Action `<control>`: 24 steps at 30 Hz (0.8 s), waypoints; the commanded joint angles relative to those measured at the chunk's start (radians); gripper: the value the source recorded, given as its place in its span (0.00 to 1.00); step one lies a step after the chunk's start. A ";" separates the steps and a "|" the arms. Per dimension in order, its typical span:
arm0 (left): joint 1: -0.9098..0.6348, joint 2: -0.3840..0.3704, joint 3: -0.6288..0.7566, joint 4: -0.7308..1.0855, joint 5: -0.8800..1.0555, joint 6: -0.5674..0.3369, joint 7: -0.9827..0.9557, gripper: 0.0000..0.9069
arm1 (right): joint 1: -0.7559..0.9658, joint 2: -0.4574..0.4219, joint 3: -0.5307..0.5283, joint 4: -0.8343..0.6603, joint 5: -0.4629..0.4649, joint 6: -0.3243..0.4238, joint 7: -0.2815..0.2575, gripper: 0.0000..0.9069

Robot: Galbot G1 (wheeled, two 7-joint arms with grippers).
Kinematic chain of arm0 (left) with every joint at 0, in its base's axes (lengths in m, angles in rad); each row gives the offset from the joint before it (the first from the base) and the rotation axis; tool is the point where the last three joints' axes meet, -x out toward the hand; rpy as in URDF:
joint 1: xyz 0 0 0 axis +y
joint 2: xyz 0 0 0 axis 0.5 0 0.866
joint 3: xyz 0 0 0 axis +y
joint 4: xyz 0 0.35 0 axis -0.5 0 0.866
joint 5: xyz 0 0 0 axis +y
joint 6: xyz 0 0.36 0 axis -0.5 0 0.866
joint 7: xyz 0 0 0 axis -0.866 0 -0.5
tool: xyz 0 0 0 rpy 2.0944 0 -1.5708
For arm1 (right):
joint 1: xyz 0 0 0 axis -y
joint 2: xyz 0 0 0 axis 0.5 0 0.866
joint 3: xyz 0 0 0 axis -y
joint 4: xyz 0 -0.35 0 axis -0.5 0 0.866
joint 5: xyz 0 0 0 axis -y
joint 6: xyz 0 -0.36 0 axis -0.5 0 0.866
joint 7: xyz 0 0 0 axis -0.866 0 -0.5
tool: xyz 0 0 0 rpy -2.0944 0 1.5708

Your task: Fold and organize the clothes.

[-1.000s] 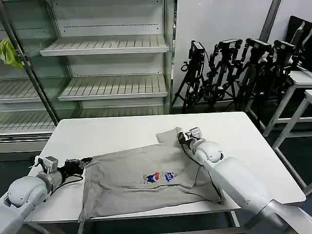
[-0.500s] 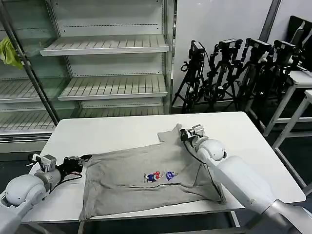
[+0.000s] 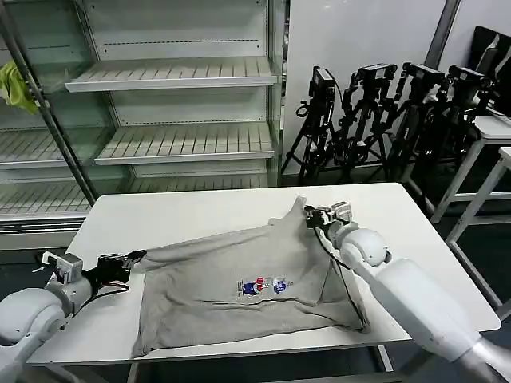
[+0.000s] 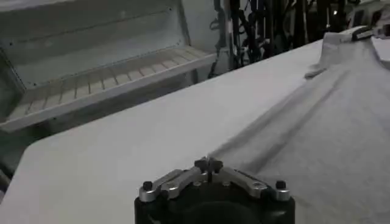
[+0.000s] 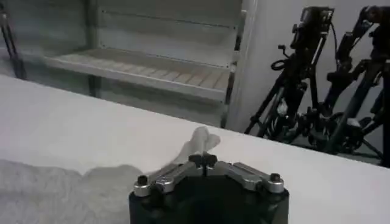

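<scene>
One of the clothes, a light grey T-shirt (image 3: 231, 267) with a small multicoloured chest print (image 3: 263, 286), lies spread across the white table (image 3: 184, 215). My left gripper (image 3: 137, 257) is shut on the shirt's left edge, low over the table near its left side. Seen from the left wrist, the left gripper's (image 4: 208, 163) jaws meet, with grey cloth (image 4: 317, 122) running away from them in a taut ridge. My right gripper (image 3: 308, 214) is shut on the shirt's far right corner, lifted slightly. In the right wrist view a tuft of fabric (image 5: 200, 141) pokes out past the right gripper's (image 5: 203, 159) closed tips.
Empty white shelves (image 3: 172, 76) stand behind the table, with a yellow-green rag (image 3: 12, 84) hanging at far left. Black tripods (image 3: 375, 120) cluster at the back right. Another white table (image 3: 491, 132) is at the right edge. Bare tabletop lies beyond the shirt.
The left gripper and the right gripper moved up, each holding cloth. The shirt is lifted higher where they hold it.
</scene>
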 commanded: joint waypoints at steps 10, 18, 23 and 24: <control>0.246 0.003 -0.201 -0.217 0.008 0.007 -0.002 0.04 | -0.456 -0.255 0.281 0.426 -0.011 0.031 -0.023 0.00; 0.313 -0.008 -0.254 -0.266 0.018 0.004 -0.001 0.04 | -0.598 -0.284 0.359 0.488 -0.047 0.049 -0.045 0.00; 0.342 -0.009 -0.284 -0.281 0.022 0.003 -0.001 0.04 | -0.645 -0.279 0.374 0.495 -0.079 0.064 -0.056 0.00; 0.348 -0.009 -0.288 -0.281 0.023 0.003 -0.002 0.04 | -0.651 -0.278 0.375 0.496 -0.083 0.066 -0.058 0.00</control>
